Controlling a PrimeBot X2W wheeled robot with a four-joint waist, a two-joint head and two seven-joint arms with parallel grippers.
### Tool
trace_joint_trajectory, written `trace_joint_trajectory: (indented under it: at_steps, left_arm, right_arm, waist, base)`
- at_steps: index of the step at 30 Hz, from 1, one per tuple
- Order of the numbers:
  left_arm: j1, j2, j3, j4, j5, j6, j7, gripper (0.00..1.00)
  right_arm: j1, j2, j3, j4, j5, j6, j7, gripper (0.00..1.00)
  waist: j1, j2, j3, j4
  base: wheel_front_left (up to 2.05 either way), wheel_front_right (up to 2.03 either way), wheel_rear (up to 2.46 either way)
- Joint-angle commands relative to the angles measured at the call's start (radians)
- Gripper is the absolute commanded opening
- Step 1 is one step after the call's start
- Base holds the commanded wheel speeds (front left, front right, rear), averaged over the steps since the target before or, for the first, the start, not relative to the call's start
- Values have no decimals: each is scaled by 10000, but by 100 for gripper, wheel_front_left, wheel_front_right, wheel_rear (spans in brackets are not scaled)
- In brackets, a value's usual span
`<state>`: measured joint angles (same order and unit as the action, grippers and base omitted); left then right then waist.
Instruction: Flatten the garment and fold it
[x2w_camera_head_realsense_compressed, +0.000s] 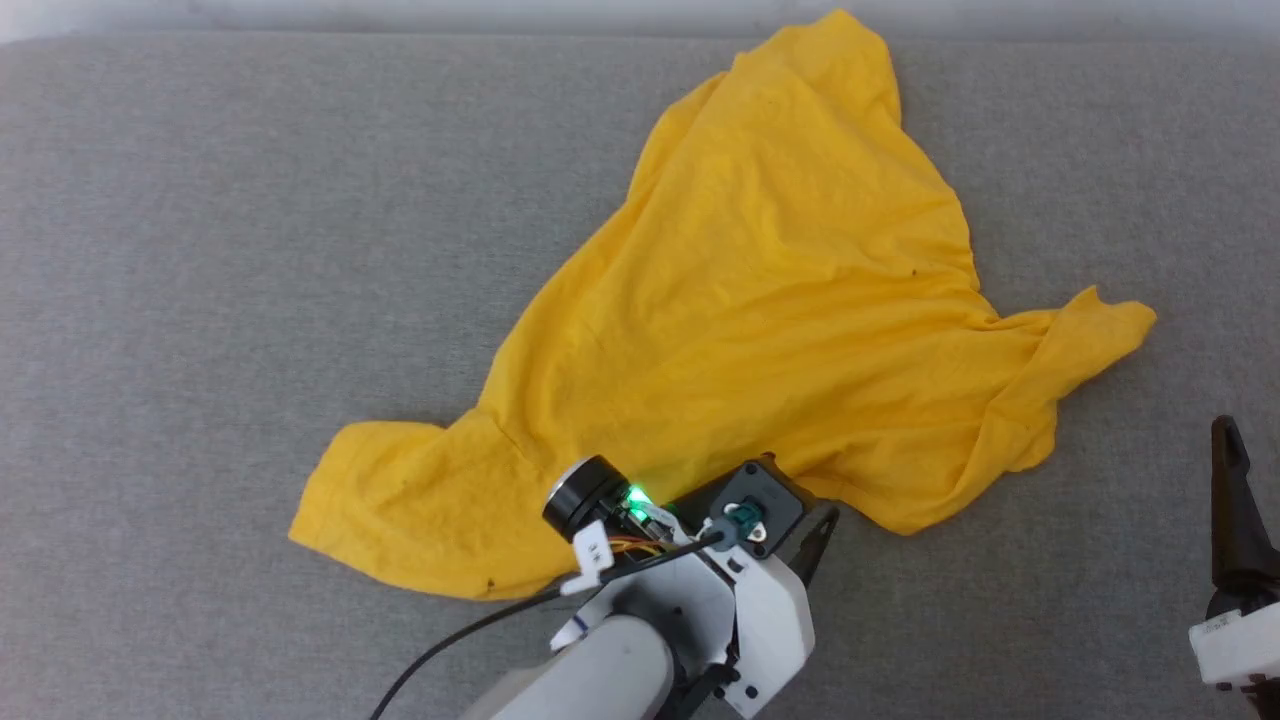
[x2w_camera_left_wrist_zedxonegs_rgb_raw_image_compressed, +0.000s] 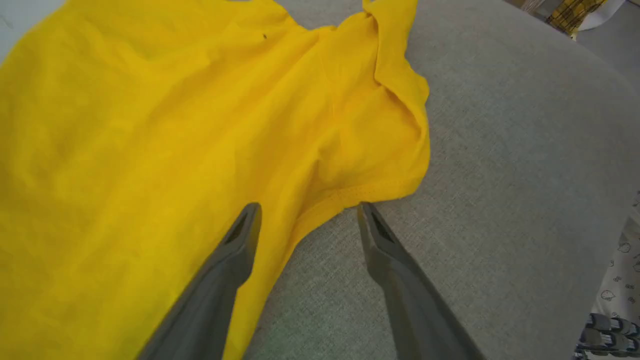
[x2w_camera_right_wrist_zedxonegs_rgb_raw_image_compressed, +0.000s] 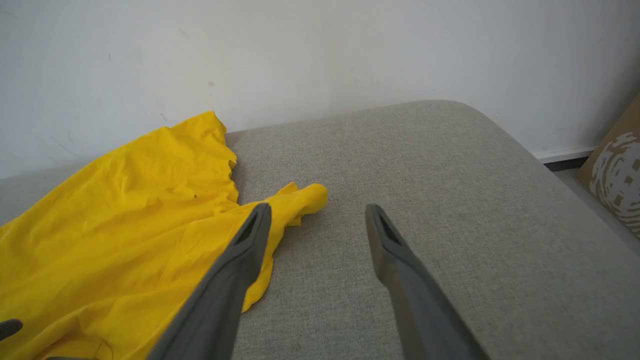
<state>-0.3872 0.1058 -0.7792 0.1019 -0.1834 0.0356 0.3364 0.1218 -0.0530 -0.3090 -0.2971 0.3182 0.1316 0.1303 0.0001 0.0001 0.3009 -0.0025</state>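
The garment (x2w_camera_head_realsense_compressed: 760, 300) is plain yellow on the side that shows. It lies spread and wrinkled on the grey padded surface, one sleeve (x2w_camera_head_realsense_compressed: 380, 500) at the near left and one (x2w_camera_head_realsense_compressed: 1090, 330) at the right. My left gripper (x2w_camera_left_wrist_zedxonegs_rgb_raw_image_compressed: 307, 209) stands open at the near hem of the garment (x2w_camera_left_wrist_zedxonegs_rgb_raw_image_compressed: 150, 125). One finger is over the cloth and the other finger (x2w_camera_head_realsense_compressed: 820, 535) is over bare grey surface, with nothing held. My right gripper (x2w_camera_right_wrist_zedxonegs_rgb_raw_image_compressed: 317, 207) is open and empty beside the right sleeve of the garment (x2w_camera_right_wrist_zedxonegs_rgb_raw_image_compressed: 125, 225), at the lower right of the head view.
The grey padded surface (x2w_camera_head_realsense_compressed: 250, 250) runs back to a white wall (x2w_camera_right_wrist_zedxonegs_rgb_raw_image_compressed: 300, 50) and rounds off at its right end. A cardboard box (x2w_camera_right_wrist_zedxonegs_rgb_raw_image_compressed: 615, 170) stands on the floor beyond that end. Patterned cloth (x2w_camera_left_wrist_zedxonegs_rgb_raw_image_compressed: 617, 295) lies off the right side.
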Motion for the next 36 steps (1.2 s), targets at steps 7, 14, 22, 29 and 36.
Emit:
trace_joint_trajectory:
  at_steps: [7,14,22,29,36]
  left_arm:
    - [-1262,150,-676,2261,854,-449,111,100]
    - [-1553,-312,-662,3305,179,-769,-364,0]
    - [-1580,-550,-1087,769,-3250,-853,-1243,0]
    - [-1531,-553,-3089,428,-5756,-436,-474,0]
    - [-1685,-554,-3711,980,-6377,6,-1232,100]
  right_arm:
    - [-381,28,20,161,80,-9,-67,100]
    - [-511,28,12,241,62,-9,-49,100]
    - [-472,28,110,350,90,-9,-70,100]
    - [-465,28,231,501,130,-9,-114,100]
    - [-466,28,278,607,169,-9,-114,100]
  waist:
    - [-1,-1,351,-213]
    - [-1,-1,210,-68]
    - [-1,-1,-18,117]
    - [-1,-1,-3,157]
    - [-1,-1,0,132]
  base:
    - [0,0,0]
    - [0,0,0]
    - [0,0,0]
    - [0,0,0]
    - [0,0,0]
